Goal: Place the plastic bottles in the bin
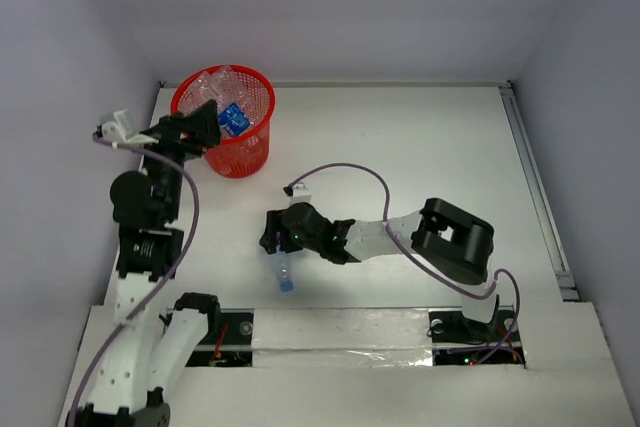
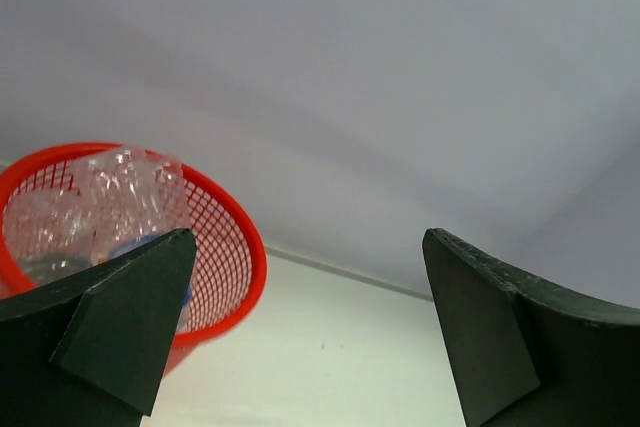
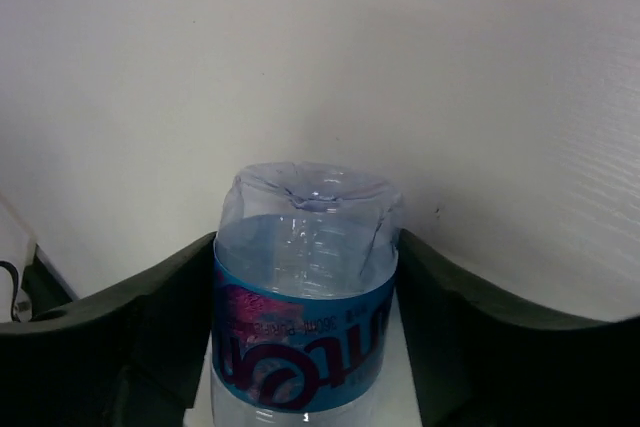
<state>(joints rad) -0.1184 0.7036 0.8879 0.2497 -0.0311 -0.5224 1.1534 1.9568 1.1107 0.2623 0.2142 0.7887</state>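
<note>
**Top view.** The right gripper (image 1: 281, 240) is clenched on a clear bottle (image 1: 285, 273) with a blue label and blue cap. It sits near the front edge of the table (image 1: 420, 147), well apart from the red mesh bin (image 1: 248, 147). The left gripper (image 1: 212, 122) is released and empty at the bin's left rim (fingers (image 2: 130, 327) spread wide in its wrist view). Several clear bottles (image 1: 215, 82) lie in the bin.

**Right wrist view.** Both fingers (image 3: 150, 327) press the label.

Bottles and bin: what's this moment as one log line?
left gripper: open, at bin rim | right gripper: shut on blue-label bottle | bin: holds clear bottles
</note>
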